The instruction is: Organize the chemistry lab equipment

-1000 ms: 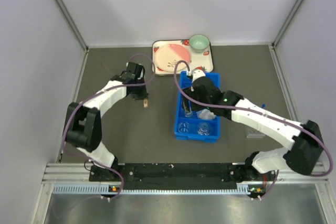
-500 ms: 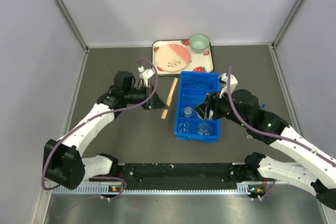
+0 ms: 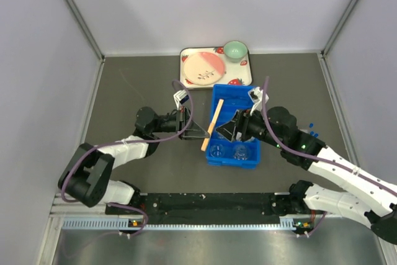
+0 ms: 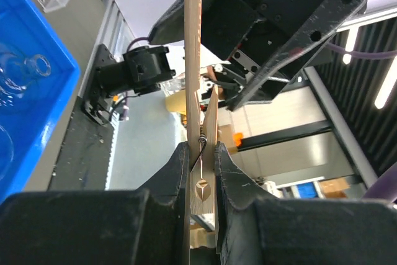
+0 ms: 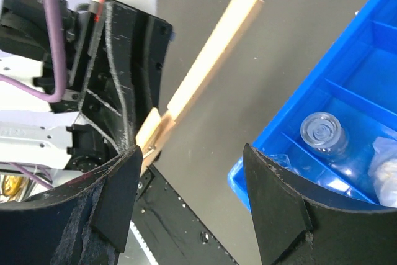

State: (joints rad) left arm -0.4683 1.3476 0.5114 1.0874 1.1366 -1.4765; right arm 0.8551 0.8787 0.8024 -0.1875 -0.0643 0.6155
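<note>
Top view, left gripper (image 3: pixel 200 134) pinching stick (image 3: pixel 213 127) near its lower end, stick tilted over left edge of bin (image 3: pixel 231 163), right gripper (image 3: pixel 228 130) spread wide, just beside stick, holding nothing.

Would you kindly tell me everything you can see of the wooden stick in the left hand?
The wooden stick is pale, straight, flat-sided wood. A shorter leaf lies against its lower end, joined by a small metal spring, like a clamp. The left hand is shut on that end, pressing both sides. It appears lifted and tilted; from above, its free end crosses the left rim of the blue bin. The open right hand faces it without touching.
</note>
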